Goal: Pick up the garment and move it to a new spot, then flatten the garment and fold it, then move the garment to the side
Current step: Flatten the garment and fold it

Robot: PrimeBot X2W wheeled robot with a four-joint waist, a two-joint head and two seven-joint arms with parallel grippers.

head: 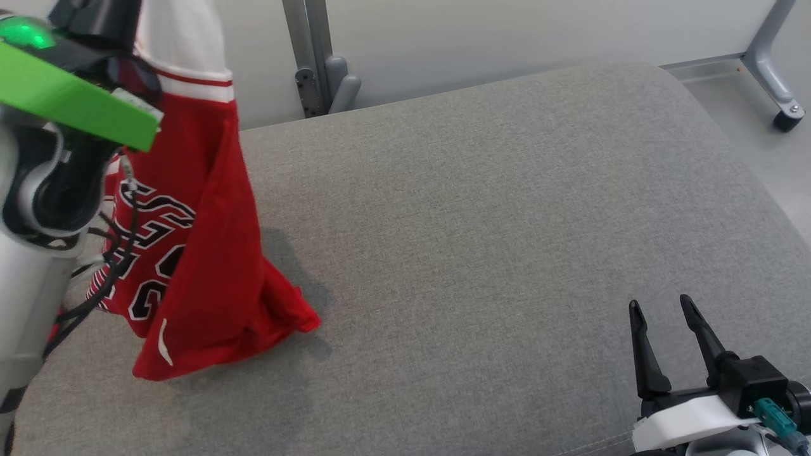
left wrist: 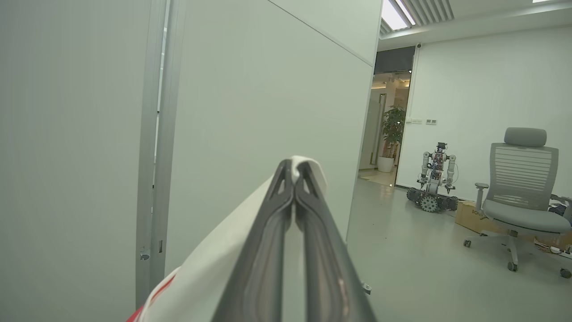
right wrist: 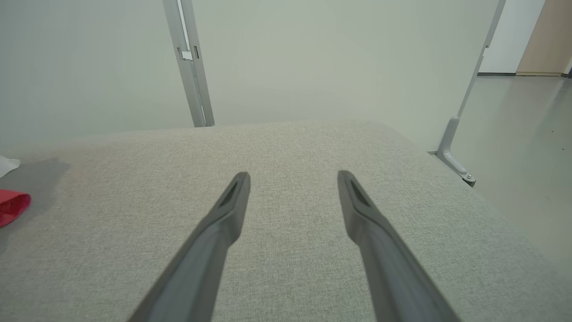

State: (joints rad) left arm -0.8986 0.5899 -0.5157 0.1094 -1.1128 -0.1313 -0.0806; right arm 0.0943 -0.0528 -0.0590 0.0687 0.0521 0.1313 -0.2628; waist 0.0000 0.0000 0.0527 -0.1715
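Observation:
The garment (head: 203, 253) is a red jersey with white trim and black-and-white lettering. It hangs from the upper left of the head view, and its lower hem rests crumpled on the grey cushion (head: 494, 228). In the left wrist view my left gripper (left wrist: 294, 172) is shut on the garment's white trim (left wrist: 223, 264), fingers pressed together and raised high. My right gripper (head: 659, 307) stands open low at the cushion's near right, nothing between its fingers (right wrist: 232, 197). A red corner of the garment (right wrist: 13, 205) shows at the far left of the right wrist view.
A pale partition wall with a grey metal post (head: 310, 57) runs behind the cushion. A castor leg (head: 776, 88) stands on the floor at the right. An office chair (left wrist: 523, 197) and another wheeled robot (left wrist: 433, 183) are far off across the room.

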